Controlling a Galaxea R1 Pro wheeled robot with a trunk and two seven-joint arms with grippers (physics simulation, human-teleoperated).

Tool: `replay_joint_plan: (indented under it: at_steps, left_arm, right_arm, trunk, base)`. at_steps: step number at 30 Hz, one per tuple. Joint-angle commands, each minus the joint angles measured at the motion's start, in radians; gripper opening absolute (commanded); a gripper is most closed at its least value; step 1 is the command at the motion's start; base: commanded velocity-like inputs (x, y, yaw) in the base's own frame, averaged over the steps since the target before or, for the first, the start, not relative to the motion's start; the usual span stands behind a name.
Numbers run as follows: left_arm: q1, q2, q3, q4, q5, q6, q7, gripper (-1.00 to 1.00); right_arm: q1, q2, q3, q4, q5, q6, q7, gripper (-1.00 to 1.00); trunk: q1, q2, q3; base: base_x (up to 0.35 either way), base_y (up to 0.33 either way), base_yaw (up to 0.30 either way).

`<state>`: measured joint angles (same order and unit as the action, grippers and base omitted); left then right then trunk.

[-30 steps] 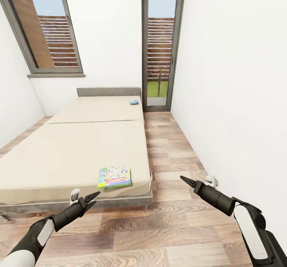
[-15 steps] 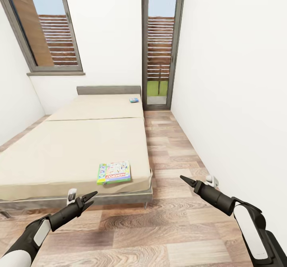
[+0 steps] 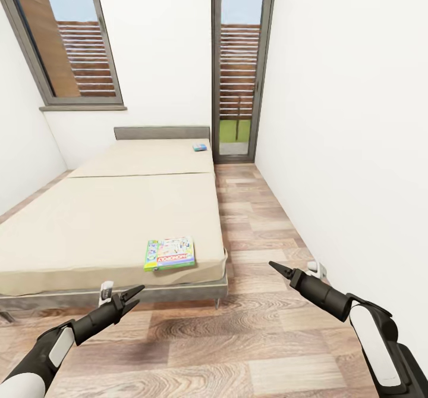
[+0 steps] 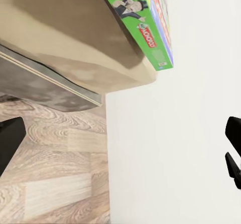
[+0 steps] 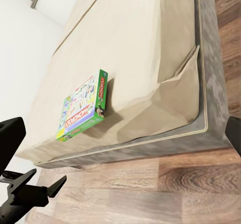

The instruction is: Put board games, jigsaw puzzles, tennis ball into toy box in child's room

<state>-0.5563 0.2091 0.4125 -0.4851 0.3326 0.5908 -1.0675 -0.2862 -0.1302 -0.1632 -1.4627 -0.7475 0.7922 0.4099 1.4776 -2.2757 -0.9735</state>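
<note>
Bed [image 3: 107, 219], beige mattress; plank floor [image 3: 255, 326].

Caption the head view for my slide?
Both tools open and empty before the bed, green board game near its foot corner.

A tall slanted window with a dark grey frame [image 3: 62, 38] fills the upper left of the frame, its grey sill below it. Through its glass shows brown slatted fencing. Upper centre stands a narrow grey-framed glass door [image 3: 238, 65], showing slats above and green grass at the bottom. A small white fitting [image 3: 315, 268] sits on my right arm.
</note>
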Motion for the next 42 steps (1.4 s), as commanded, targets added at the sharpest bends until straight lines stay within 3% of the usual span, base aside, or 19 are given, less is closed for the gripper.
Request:
replay_joint_plan:
  at_steps: [1, 14, 42]
  left_arm:
    - [-0.001, 0.0, 0.002, 0.0, 0.003, 0.008, -0.005, 1.0]
    - [-0.001, -0.001, 0.0, 0.0, 0.001, 0.009, -0.066, 1.0]
    - [-0.001, 0.011, 0.003, 0.0, 0.002, 0.009, -0.078, 1.0]
  right_arm:
    - [-0.001, 0.0, -0.002, 0.0, 0.0, 0.005, 0.004, 1.0]
    - [-0.001, 0.001, -0.002, 0.001, 0.0, 0.001, 0.007, 1.0]
    - [-0.001, 0.003, 0.001, 0.008, -0.001, -0.004, 0.006, 1.0]
  trunk:
    - [0.0, 0.0, -0.001]
    - [0.0, 0.0, -0.001]
    - [0.0, 0.0, -0.001]
  base:
    - [0.0, 0.0, 0.0]
    - [0.0, 0.0, 0.0]
    - [0.096, 0.0, 0.0]
